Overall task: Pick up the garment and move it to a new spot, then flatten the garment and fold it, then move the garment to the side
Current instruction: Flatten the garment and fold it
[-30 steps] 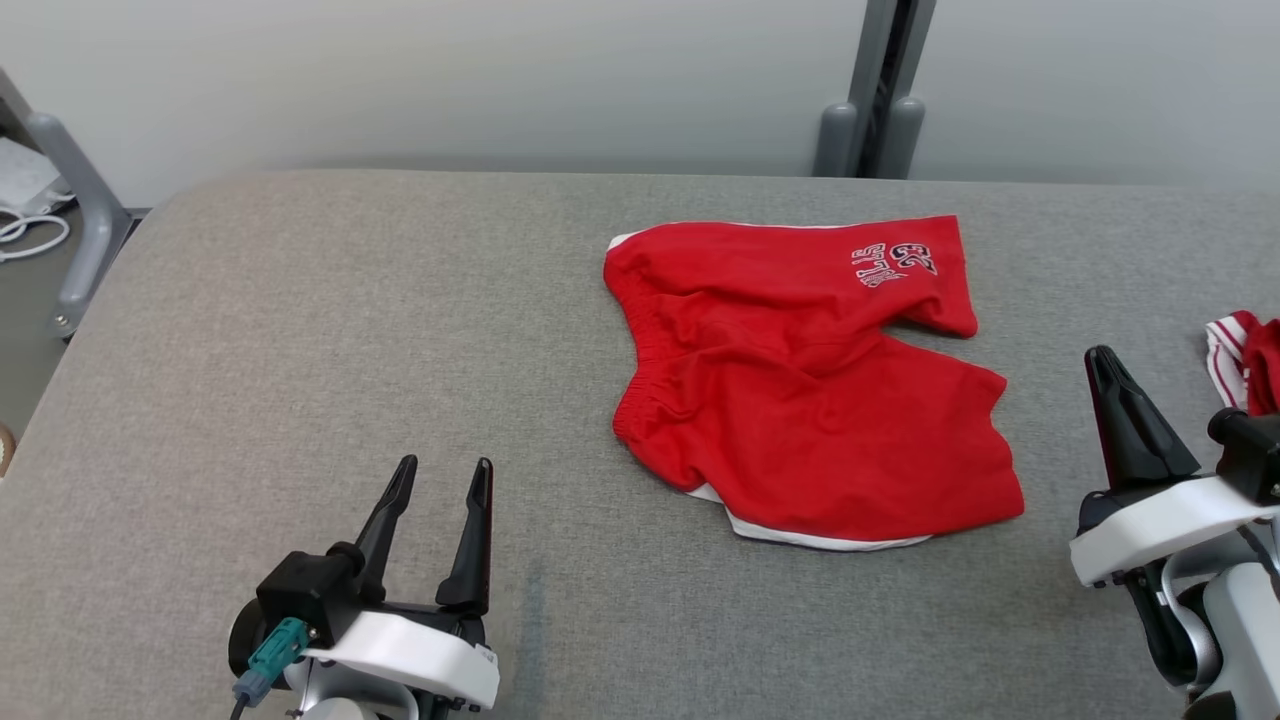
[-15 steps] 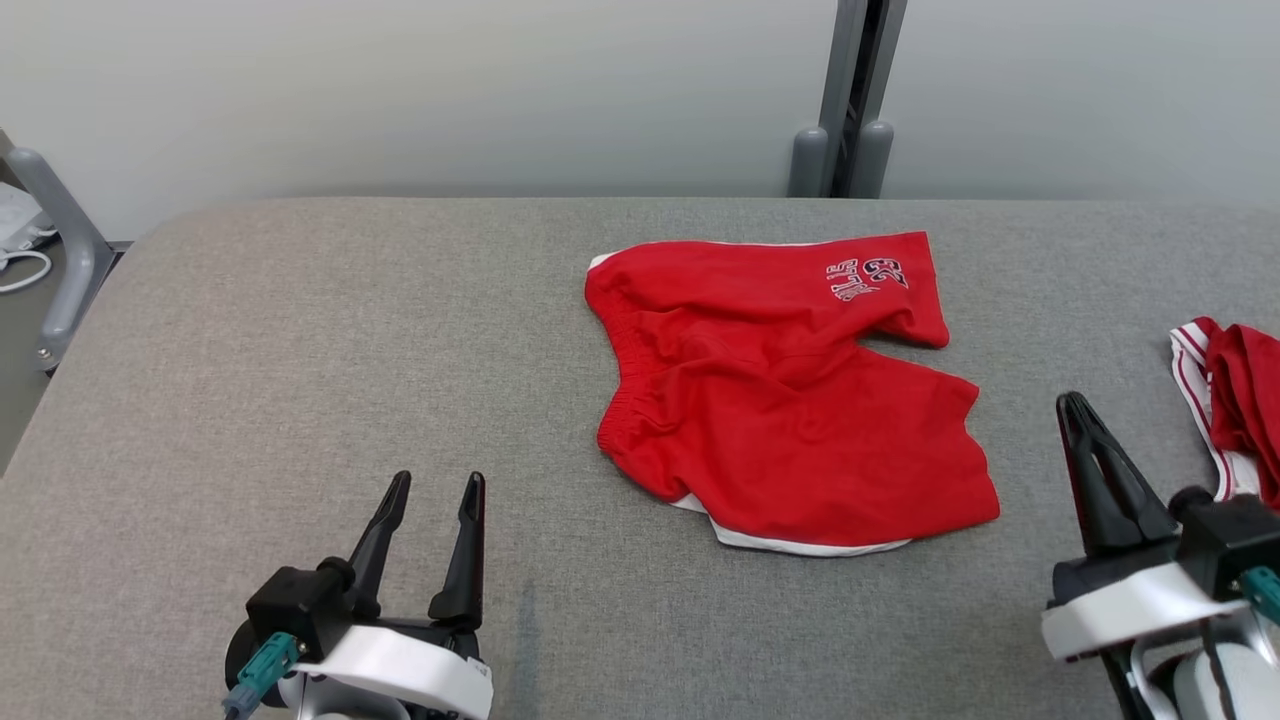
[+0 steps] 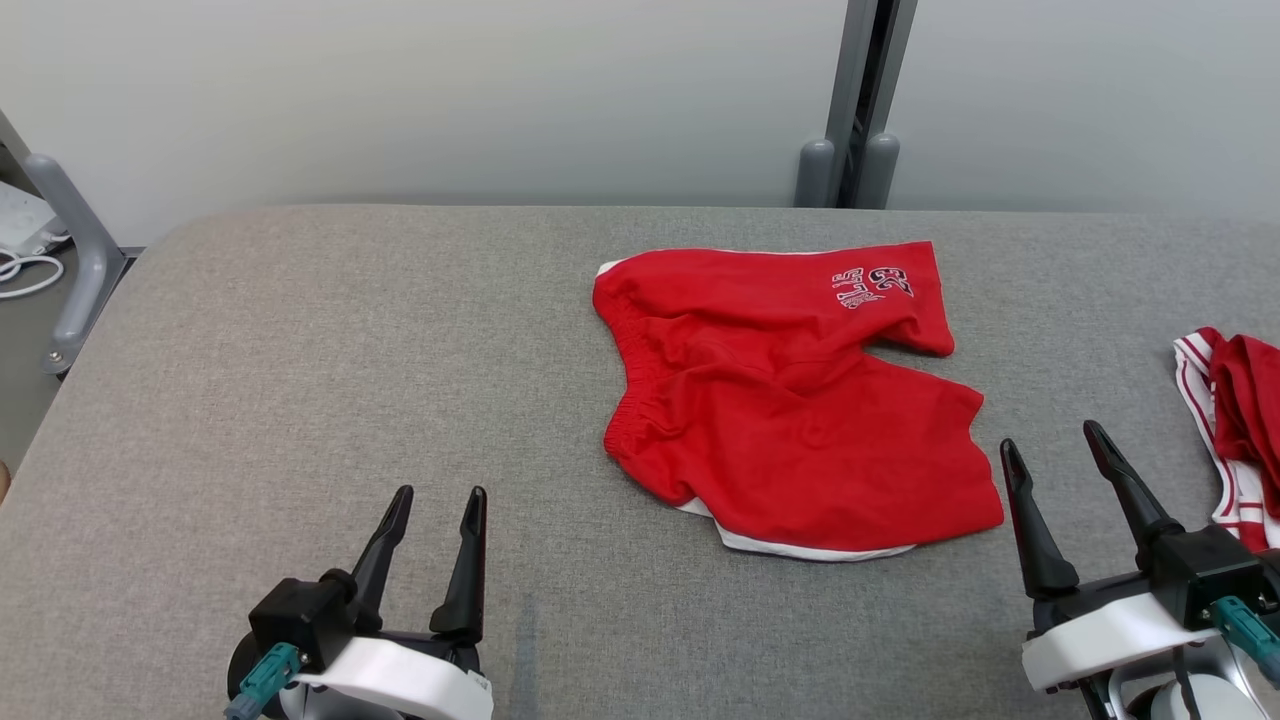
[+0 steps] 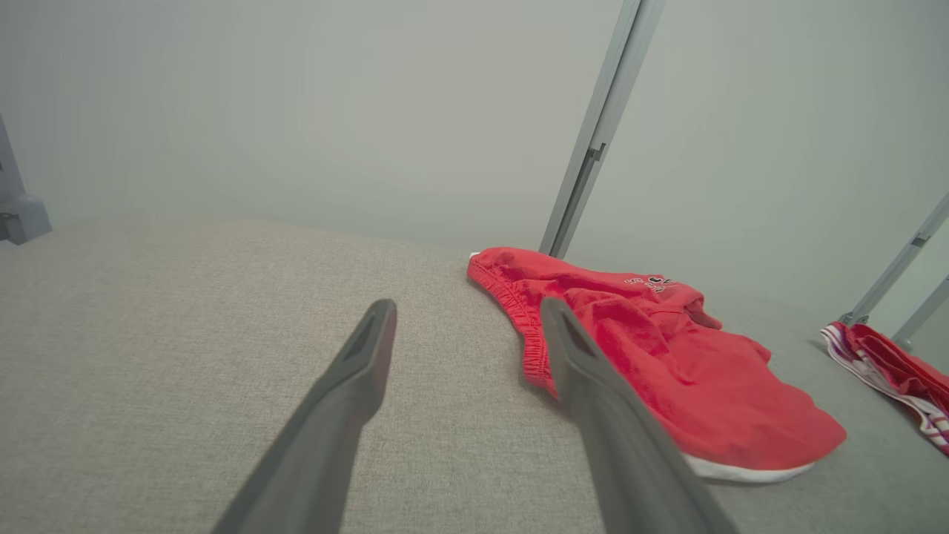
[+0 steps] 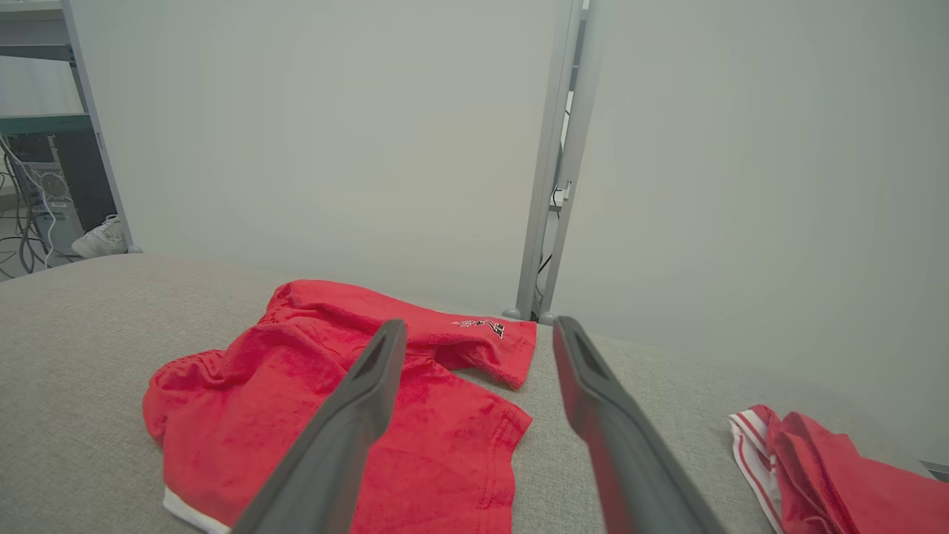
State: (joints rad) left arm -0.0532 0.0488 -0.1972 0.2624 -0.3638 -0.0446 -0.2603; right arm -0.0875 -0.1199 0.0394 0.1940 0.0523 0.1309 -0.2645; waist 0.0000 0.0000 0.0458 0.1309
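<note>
Red shorts (image 3: 790, 400) with a white hem and a printed number lie crumpled on the grey padded table (image 3: 300, 350), right of centre. They also appear in the left wrist view as the shorts (image 4: 667, 371) and in the right wrist view as the shorts (image 5: 356, 415). My left gripper (image 3: 438, 492) stands open at the lower left, well clear of the cloth, with nothing between its fingers. My right gripper (image 3: 1052, 434) is open at the lower right, just right of the shorts' near leg and not touching it.
A second red garment with white stripes (image 3: 1235, 420) lies at the table's right edge, beside my right gripper. A grey post (image 3: 860, 100) rises behind the table. A metal frame leg (image 3: 70, 250) stands off the left edge.
My right gripper has opened, so both fingers now show spread apart, and has shifted left toward the shorts. The head camera moved slightly. The left gripper and the shorts stayed put.
</note>
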